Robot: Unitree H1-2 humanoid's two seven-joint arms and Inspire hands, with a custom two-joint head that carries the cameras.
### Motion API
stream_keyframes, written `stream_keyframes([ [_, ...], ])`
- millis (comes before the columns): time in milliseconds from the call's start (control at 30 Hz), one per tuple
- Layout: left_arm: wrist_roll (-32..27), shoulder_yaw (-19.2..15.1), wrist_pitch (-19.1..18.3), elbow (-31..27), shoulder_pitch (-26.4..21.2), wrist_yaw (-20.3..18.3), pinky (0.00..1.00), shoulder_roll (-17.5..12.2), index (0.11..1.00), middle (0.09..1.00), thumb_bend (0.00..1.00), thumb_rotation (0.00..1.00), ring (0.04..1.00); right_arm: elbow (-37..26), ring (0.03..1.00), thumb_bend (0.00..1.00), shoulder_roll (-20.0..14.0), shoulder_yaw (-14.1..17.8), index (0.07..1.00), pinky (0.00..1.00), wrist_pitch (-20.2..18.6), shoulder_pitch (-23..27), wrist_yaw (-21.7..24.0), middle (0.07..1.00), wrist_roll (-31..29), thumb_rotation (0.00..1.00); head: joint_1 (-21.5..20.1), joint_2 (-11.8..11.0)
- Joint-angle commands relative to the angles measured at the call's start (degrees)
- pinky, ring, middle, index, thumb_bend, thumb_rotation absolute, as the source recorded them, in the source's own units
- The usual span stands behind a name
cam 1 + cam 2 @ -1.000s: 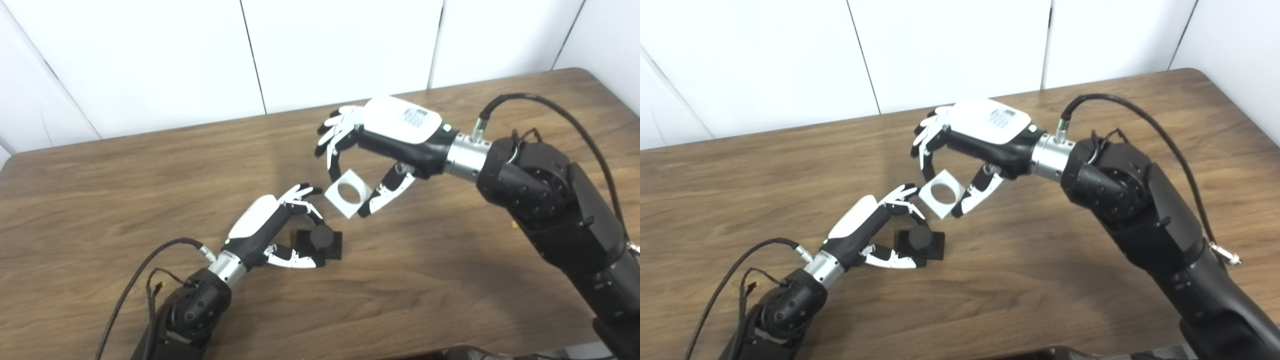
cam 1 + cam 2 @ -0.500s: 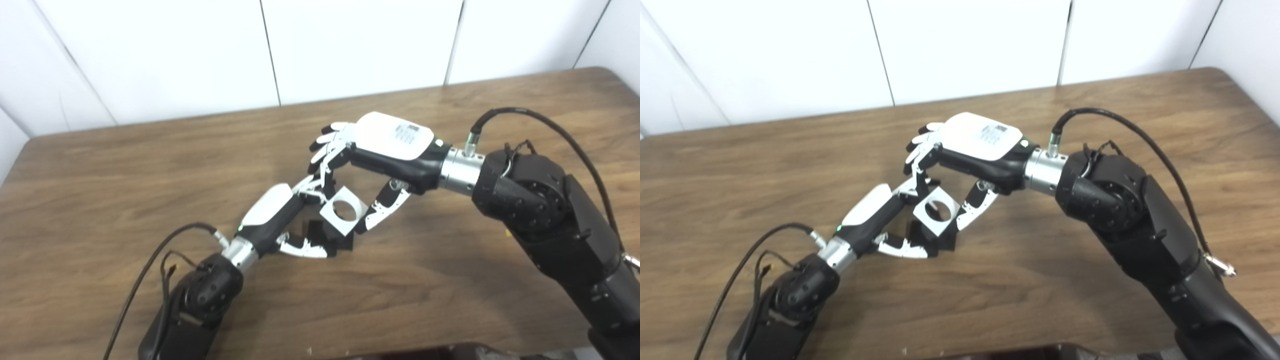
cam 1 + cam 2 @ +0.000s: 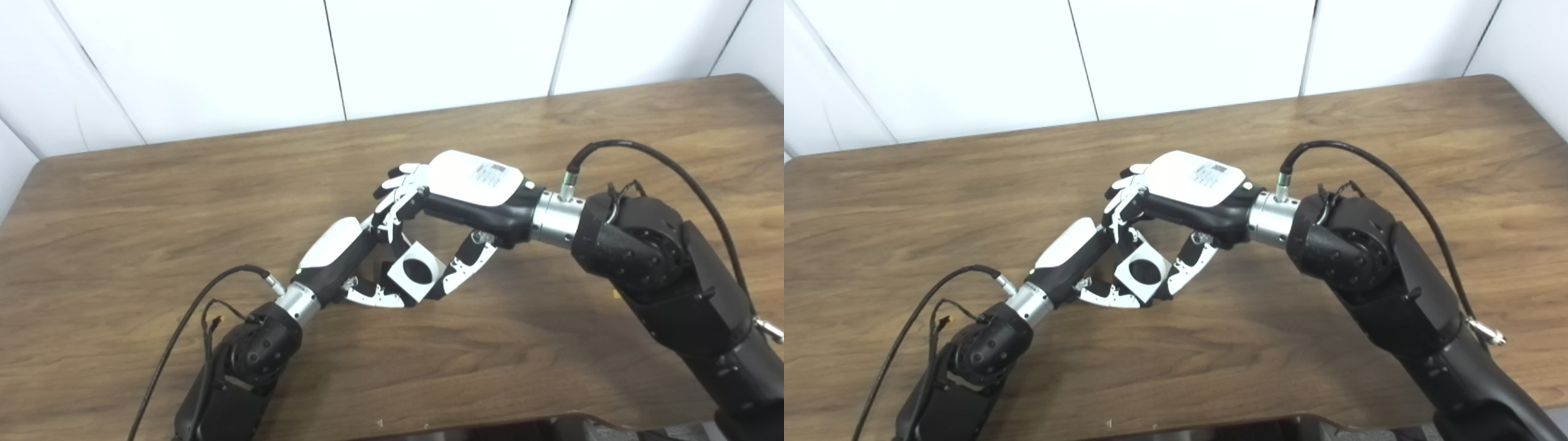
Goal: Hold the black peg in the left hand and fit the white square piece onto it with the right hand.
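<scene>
The white square piece (image 3: 416,273) sits over the black peg (image 3: 418,271), whose round top fills the piece's hole; the rest of the peg and most of its base are hidden beneath. My right hand (image 3: 456,199) reaches in from the right and is shut on the white piece, with fingers at its far corner and thumb (image 3: 460,277) at its near right edge. My left hand (image 3: 343,254) comes from the lower left and is shut on the peg's base, its thumb (image 3: 373,297) along the near side. In the right eye view the piece (image 3: 1142,273) lies between both hands.
The wooden table (image 3: 153,202) stretches wide to the left and the far right of the hands. White wall panels (image 3: 429,49) stand behind its far edge. A loose black cable (image 3: 202,300) loops beside my left forearm, and another (image 3: 643,150) arcs over my right forearm.
The camera has shifted. My right hand has carried the white piece down and left, from beside the peg to over it; the hole now shows black. My left hand has stayed on the peg.
</scene>
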State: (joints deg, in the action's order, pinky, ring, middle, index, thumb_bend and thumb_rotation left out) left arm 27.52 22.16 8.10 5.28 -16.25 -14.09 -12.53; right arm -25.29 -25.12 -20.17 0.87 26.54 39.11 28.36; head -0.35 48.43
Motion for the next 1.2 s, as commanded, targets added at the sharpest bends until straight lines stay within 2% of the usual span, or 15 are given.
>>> stream_keyframes([
  [0,1.5,0.5,-1.8,-0.1,-0.4,-1.0,0.91,-0.3,0.493,0.928,0.52,0.09,0.996,-0.2,0.879,0.52,0.5,0.5,0.481,0.95,1.4,1.4,-1.5,0.767,-0.2,0.14,-0.1,0.0],
  [200,1.6,0.7,-1.8,-0.5,-0.3,-0.9,0.9,-0.2,0.493,0.928,0.52,0.09,0.994,0.4,0.887,0.52,0.8,0.3,0.482,0.97,1.0,1.1,-1.3,0.769,0.3,0.14,0.4,0.2],
  [1167,1.9,1.0,-1.9,-1.0,0.2,-1.1,0.88,-0.1,0.492,0.931,0.52,0.09,0.991,4.5,0.874,0.52,2.8,0.3,0.481,0.93,0.7,3.3,-1.8,0.77,3.0,0.14,0.5,0.7],
])
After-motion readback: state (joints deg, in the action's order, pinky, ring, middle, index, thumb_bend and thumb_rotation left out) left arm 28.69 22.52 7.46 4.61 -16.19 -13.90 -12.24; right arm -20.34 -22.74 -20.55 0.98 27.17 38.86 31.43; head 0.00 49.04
